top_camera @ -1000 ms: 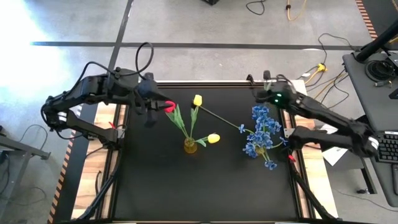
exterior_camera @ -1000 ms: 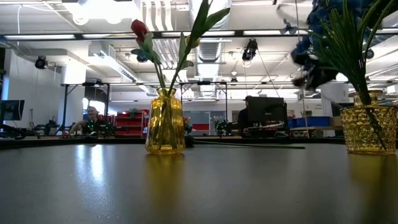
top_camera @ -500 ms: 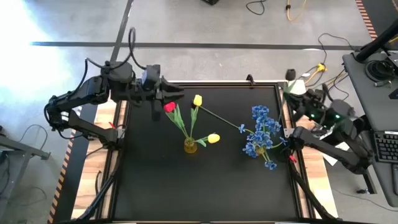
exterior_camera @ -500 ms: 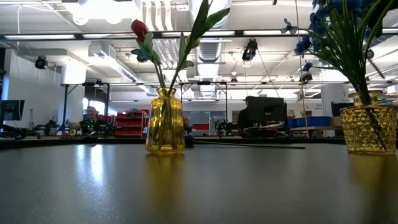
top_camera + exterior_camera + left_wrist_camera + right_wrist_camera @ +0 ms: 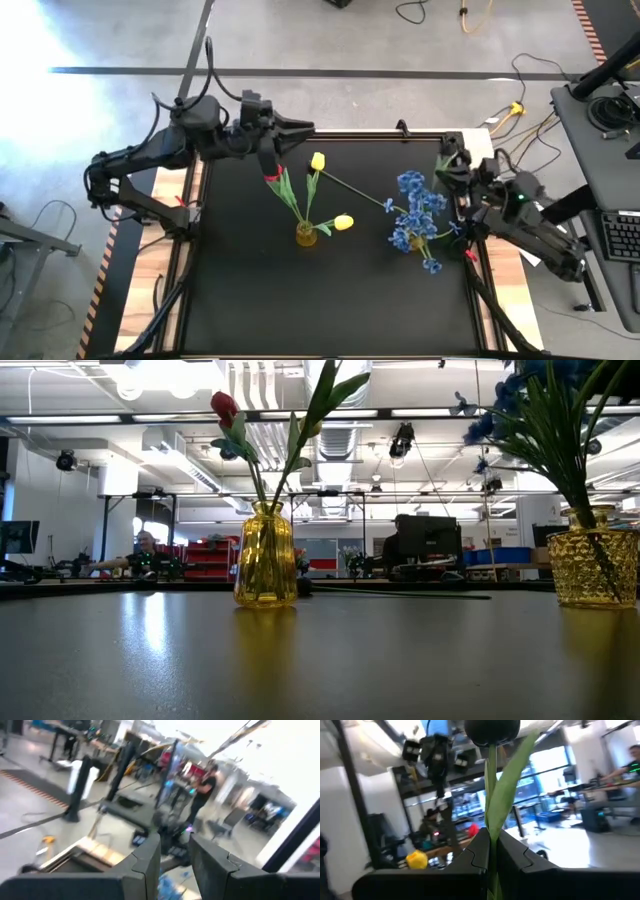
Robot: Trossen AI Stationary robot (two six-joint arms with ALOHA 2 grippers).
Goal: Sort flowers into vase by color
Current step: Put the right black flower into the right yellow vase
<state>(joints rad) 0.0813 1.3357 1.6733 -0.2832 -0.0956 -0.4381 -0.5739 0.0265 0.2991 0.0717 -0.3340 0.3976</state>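
A small yellow glass vase (image 5: 306, 234) (image 5: 265, 555) stands mid-table. A red tulip (image 5: 272, 172) (image 5: 224, 407) and yellow tulips (image 5: 318, 160) stick into it by their stems. Blue sprays (image 5: 420, 210) stand in a second, knobbly glass vase (image 5: 592, 565) at the right. My right gripper (image 5: 447, 165) (image 5: 492, 837) is at the table's right edge, shut on a tulip whose backlit head (image 5: 492, 730) looks dark. My left gripper (image 5: 300, 128) (image 5: 175, 845) hangs level over the far edge, left of centre. Its fingers stand a little apart with nothing between them. My right gripper pinches the tulip's green stem (image 5: 492, 820) between its two shut fingers, below a long leaf (image 5: 512, 775). The stem runs on past the fingertips, in line with the fingers, and the head is at its free end, clear of the table.
A thin stem (image 5: 355, 188) (image 5: 400, 595) lies on the black tabletop between the two vases. Wooden side rails (image 5: 160, 290) flank the table. People and desks show in the room beyond it.
My left gripper has gone up from beside the red tulip toward the far edge and the right, tipping from pointing down to level. My right arm has drawn back from the blue sprays to the table's right edge and has tipped upward. Both vases and their flowers have stayed put.
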